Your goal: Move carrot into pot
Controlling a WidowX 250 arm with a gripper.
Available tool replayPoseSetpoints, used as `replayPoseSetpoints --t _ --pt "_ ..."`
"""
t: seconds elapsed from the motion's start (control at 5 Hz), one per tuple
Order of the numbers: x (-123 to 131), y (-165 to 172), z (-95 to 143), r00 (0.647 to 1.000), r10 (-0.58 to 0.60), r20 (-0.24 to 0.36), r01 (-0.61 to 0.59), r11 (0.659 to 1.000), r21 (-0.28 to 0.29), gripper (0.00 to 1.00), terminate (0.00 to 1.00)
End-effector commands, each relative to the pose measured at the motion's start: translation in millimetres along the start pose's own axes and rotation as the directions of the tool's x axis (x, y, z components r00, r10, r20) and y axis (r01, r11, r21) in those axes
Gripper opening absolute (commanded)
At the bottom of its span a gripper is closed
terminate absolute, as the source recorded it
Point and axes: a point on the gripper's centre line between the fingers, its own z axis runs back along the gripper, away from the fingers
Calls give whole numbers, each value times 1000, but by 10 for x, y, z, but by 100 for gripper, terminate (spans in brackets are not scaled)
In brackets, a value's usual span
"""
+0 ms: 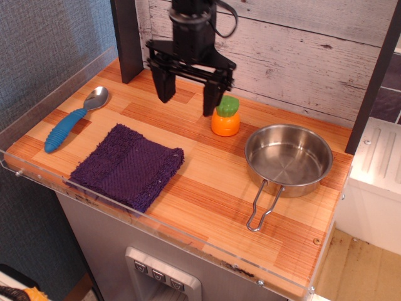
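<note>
**A:** Striped wooden counter (207, 188), whitewashed plank wall behind it, a clear plastic lip along the front and left edges. What sits on it, starting from the left?

**B:** A blue-handled spoon (70, 121) lies at the far left, bowl toward the wall. Next to it, nearer the front, is a folded purple cloth (128, 164). Then the gripper (188, 94), hanging above the boards with its jaws spread wide and nothing between them. The carrot (226, 116) stands upright just beside its right finger, green top up, orange base on the wood. Farthest right is the pot (288, 158), empty, wire handle pointing toward the front edge.

**A:** So which way does the carrot lie from the jaws?

**B:** To the right of them. The right finger appears to overlap the carrot's left edge in this view, so the gap between the fingers is centred left of it. Whether that finger touches the carrot I can't tell. The carrot's long axis is vertical.

**A:** And what does the grasp call for?

**B:** I'd judge a short shift right to straddle the carrot, then a descent. The risk is the right finger clipping the green top and tipping it.

**A:** Anything in the way of the carry?

**B:** No. Pot and carrot are near each other, with bare wood between.
</note>
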Motion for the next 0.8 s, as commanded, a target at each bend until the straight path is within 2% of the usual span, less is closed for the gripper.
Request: replayPoseSetpoints --t 0.0,0.2,0.6 --pt "190 -96 -57 985 104 138 -98 994 -51 100 0" --pt "255 -152 -146 984 90 153 -75 992 -97 100 0" --pt "419 -248 -238 962 -10 275 46 991 -126 100 0"
